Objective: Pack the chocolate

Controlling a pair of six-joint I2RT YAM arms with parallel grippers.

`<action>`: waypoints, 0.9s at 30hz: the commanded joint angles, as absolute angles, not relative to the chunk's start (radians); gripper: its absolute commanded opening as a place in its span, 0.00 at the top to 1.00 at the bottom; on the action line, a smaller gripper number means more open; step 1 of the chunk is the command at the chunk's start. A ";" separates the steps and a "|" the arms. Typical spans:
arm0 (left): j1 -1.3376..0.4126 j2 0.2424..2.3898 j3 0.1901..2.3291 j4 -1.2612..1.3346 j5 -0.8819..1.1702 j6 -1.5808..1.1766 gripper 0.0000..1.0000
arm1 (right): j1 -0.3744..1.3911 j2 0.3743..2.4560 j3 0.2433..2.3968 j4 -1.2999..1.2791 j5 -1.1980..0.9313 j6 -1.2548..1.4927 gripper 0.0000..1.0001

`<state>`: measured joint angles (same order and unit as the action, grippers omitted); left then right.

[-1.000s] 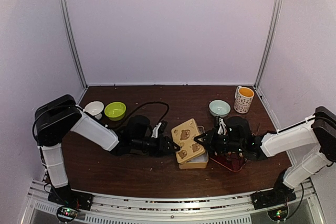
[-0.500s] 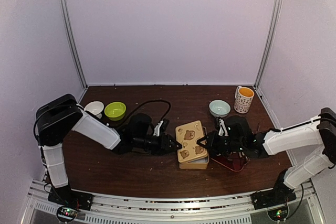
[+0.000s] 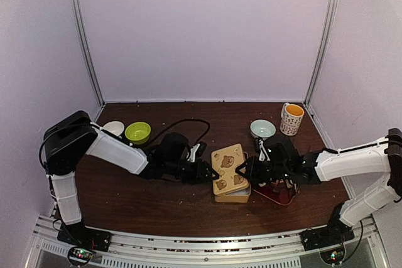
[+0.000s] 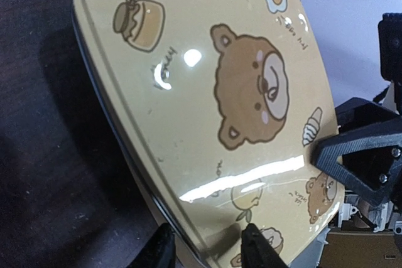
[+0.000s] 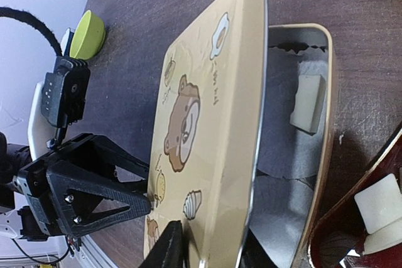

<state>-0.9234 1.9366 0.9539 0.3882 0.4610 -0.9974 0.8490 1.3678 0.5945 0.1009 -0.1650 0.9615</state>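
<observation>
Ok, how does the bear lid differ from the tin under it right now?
The lid is tan with bear pictures; the tin is silvery inside, with a white chocolate piece showing. The lid is tilted and offset, its ends between the fingers of the left gripper and right gripper; the tin lies flat on the table. Both are rounded rectangles, tan outside.
</observation>
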 commanded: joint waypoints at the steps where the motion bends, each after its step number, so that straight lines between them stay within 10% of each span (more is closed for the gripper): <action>1: -0.939 1.945 1.002 0.328 0.432 -0.936 0.64 | 0.883 1.359 0.609 -0.077 -0.089 0.898 0.75; 27: -0.946 1.951 1.021 0.306 0.434 -0.918 0.64 | 0.938 1.293 0.639 -0.261 0.030 0.856 0.57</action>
<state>-0.9382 1.9377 0.9943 0.3115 0.4408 -0.9466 0.9314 1.3113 0.6327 -0.1677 -0.0139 0.8665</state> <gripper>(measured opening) 0.361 0.429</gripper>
